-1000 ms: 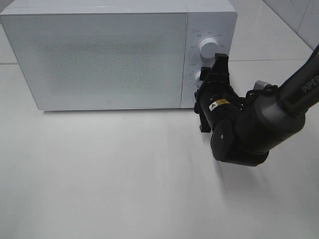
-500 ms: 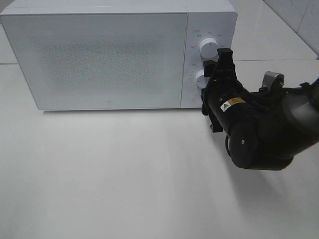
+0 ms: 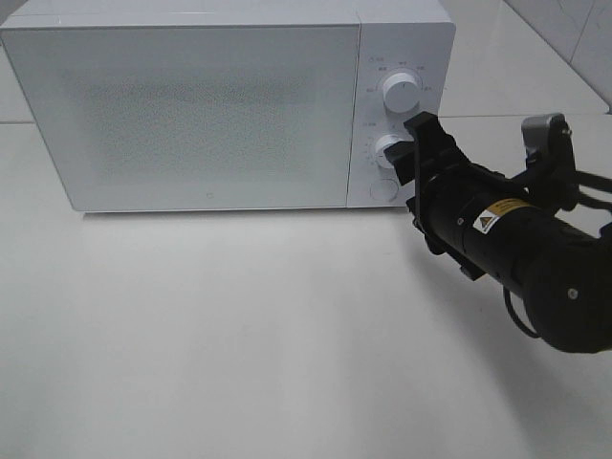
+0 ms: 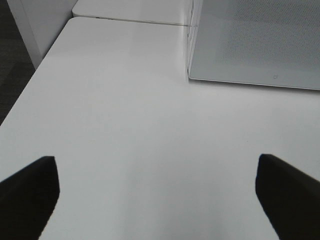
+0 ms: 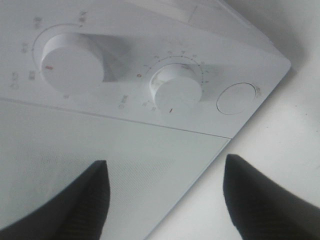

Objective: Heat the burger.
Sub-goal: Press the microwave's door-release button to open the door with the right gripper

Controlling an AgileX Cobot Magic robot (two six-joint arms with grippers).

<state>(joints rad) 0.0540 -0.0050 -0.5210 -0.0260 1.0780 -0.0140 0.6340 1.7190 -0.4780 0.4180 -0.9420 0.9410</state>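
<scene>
The burger is out of view. The white microwave (image 3: 210, 115) stands at the back of the table with its door shut. My right gripper (image 3: 418, 172) hovers just right of the control panel, pointing at the lower knob (image 3: 387, 148) without touching it. In the right wrist view its two fingers (image 5: 75, 210) stand apart with nothing between them, open, facing the lower knob (image 5: 177, 92) and the upper knob (image 5: 72, 62). In the left wrist view my left gripper (image 4: 157, 200) is open over bare table, short of the microwave's left corner (image 4: 255, 40).
An upper knob (image 3: 400, 93) and a round button (image 3: 382, 189) sit on the panel. White table (image 3: 239, 335) stretches in front of the microwave. The table's left edge (image 4: 30, 85) drops to a dark floor. A tiled wall (image 3: 574, 29) rises at the back right.
My right gripper has drawn back to the right, off the lower knob that it covered a second ago, and its wrist has turned. The left arm has not moved.
</scene>
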